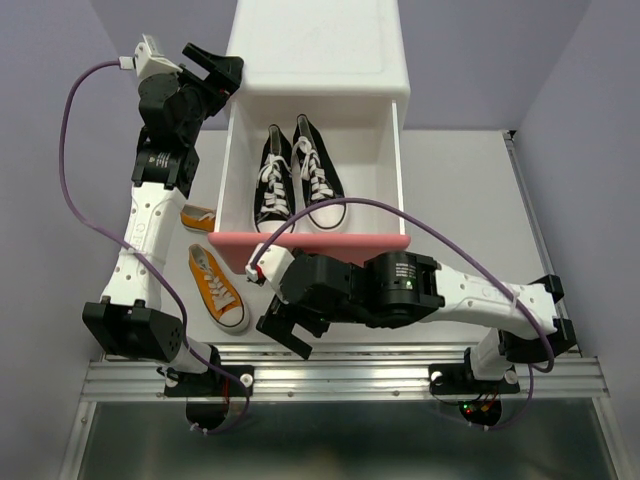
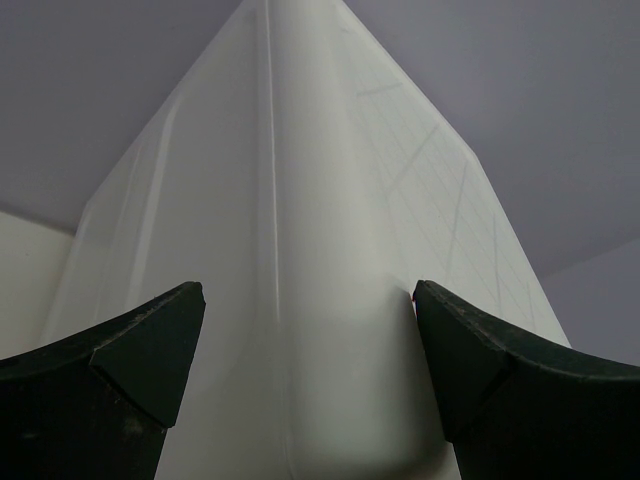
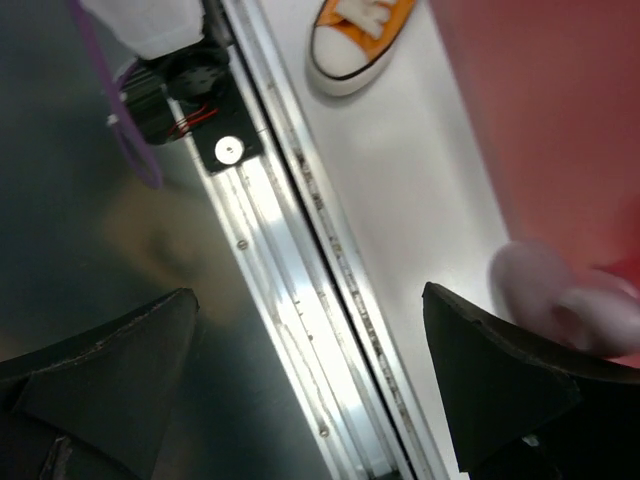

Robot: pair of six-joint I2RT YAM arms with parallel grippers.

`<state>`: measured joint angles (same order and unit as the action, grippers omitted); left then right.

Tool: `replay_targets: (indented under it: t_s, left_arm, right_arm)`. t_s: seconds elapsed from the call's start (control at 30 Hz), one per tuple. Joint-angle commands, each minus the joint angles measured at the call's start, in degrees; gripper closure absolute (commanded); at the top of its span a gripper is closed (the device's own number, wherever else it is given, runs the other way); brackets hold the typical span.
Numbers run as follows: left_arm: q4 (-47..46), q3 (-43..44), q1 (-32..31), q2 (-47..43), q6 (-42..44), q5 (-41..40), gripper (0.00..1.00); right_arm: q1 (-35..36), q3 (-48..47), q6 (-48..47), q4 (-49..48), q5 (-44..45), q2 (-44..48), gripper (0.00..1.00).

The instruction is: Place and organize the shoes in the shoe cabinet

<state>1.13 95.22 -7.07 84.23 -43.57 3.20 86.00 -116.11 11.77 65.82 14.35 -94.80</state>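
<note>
The white shoe cabinet stands at the back, its upper drawer pulled out with the pink front toward me. Two black sneakers lie side by side inside the drawer. One orange sneaker lies on the table left of the drawer. The other orange sneaker is partly hidden behind my left arm. My left gripper is open at the cabinet's front left corner, which sits between its fingers. My right gripper is open and empty, low in front of the drawer front, beside the knob.
The metal rail at the table's near edge runs under my right gripper. An orange sneaker's toe shows just beyond it. Purple walls close in at the back and both sides. My right arm lies across the front of the drawer.
</note>
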Motion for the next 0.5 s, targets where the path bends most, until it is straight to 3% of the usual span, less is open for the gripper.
replay_targets:
  t_s: [0.0, 0.3, 0.47]
  left_arm:
    - [23.83, -3.47, 1.45, 5.33, 10.17, -3.47, 0.05]
    - [24.54, -3.28, 1.45, 4.63, 10.61, -3.47, 0.05]
    - [24.63, -4.69, 1.45, 3.67, 10.79, -3.47, 0.06]
  right_arm:
    - [-0.47, -1.21, -2.89, -3.94, 12.43, -0.02, 0.0]
    - [-11.53, -7.28, -6.22, -9.65, 17.12, -2.84, 0.0]
    - [-12.78, -11.41, -9.04, -12.03, 20.62, -4.33, 0.0]
